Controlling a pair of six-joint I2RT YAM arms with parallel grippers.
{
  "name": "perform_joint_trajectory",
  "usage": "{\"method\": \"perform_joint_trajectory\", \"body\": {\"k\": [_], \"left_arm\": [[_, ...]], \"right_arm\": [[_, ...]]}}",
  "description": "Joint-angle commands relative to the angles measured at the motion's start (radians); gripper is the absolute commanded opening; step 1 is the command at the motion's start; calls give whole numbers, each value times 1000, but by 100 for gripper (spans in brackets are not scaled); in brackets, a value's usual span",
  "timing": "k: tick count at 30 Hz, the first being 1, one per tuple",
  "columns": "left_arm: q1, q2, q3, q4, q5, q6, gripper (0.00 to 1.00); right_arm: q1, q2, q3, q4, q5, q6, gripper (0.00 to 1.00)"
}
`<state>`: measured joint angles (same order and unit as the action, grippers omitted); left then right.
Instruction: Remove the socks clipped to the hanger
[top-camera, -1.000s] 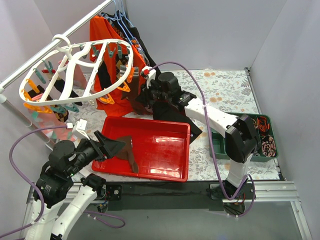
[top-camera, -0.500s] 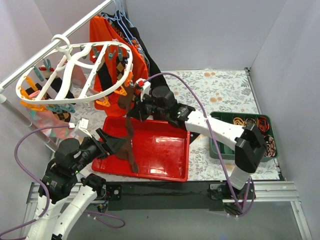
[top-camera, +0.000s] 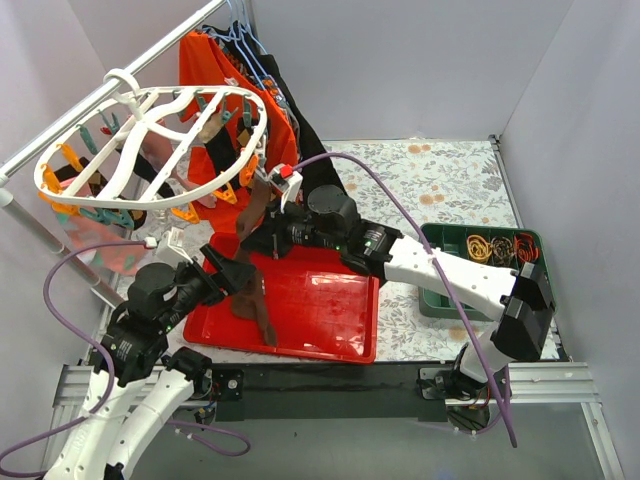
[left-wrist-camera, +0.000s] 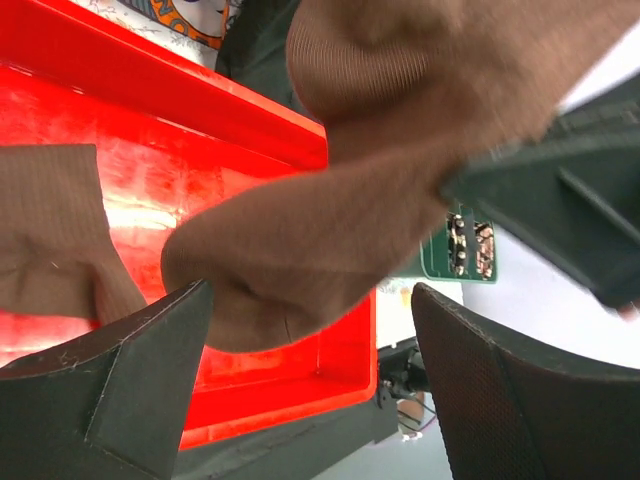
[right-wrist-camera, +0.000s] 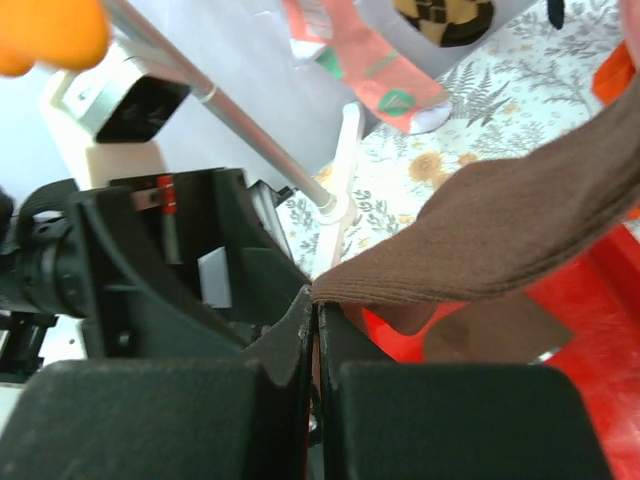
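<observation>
White plastic hanger (top-camera: 128, 100) has swung and sits flatter on its rail than a second ago, as the right arm rose beside the frame's edge clips. The right gripper (right-wrist-camera: 312, 310) has its jaws pinched tight on the foot of a brown sock (right-wrist-camera: 500, 240), which trails up toward the edge clips (far end out of view, can't tell if the clip has let go). The left gripper (left-wrist-camera: 310, 290) has edged closer, jaws wide, with the sock's toe sagging between them. Likely this sock is nearly off. Dark socks (top-camera: 218, 160) are clipped under the frame.

Containers:
- The red tray holds one flat brown sock (top-camera: 258, 310) at its left.
- The green bin (top-camera: 437, 305) on the bench (top-camera: 440, 180) holds rubber bands (top-camera: 490, 245).
</observation>
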<state>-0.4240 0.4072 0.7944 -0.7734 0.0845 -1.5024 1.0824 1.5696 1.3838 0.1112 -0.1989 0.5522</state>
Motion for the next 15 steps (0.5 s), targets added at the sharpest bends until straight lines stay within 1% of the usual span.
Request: {"method": "perform_joint_trajectory", "body": {"k": [1, 4, 6, 7, 8, 10, 11, 12, 14, 15], "left_arm": [[-1, 27, -4, 51, -25, 33, 79], [-1, 33, -9, 81, 1, 25, 78], [-1, 32, -17, 89, 15, 16, 69], [-1, 30, -20, 94, 20, 10, 64], [-1, 27, -24, 95, 20, 5, 55], [-1, 24, -27, 98, 27, 4, 46], [-1, 24, -27, 98, 32, 5, 37], [-1, 21, -27, 98, 35, 5, 32], [-1, 19, -26, 95, 41, 8, 20], [-1, 18, -23, 94, 43, 10, 10]], "right_arm": [[30, -46, -2, 38, 12, 41, 1], [37, -74, -23, 41, 19, 48, 1], [45, -85, -42, 41, 26, 52, 1], [47, -92, -48, 39, 27, 54, 1], [48, -95, -52, 41, 27, 54, 1], [53, -103, -63, 41, 27, 52, 1], [54, -105, -66, 41, 29, 54, 1], [54, -106, -68, 42, 27, 52, 1], [57, -108, -68, 44, 27, 54, 1], [59, -106, -66, 42, 27, 52, 1]]}}
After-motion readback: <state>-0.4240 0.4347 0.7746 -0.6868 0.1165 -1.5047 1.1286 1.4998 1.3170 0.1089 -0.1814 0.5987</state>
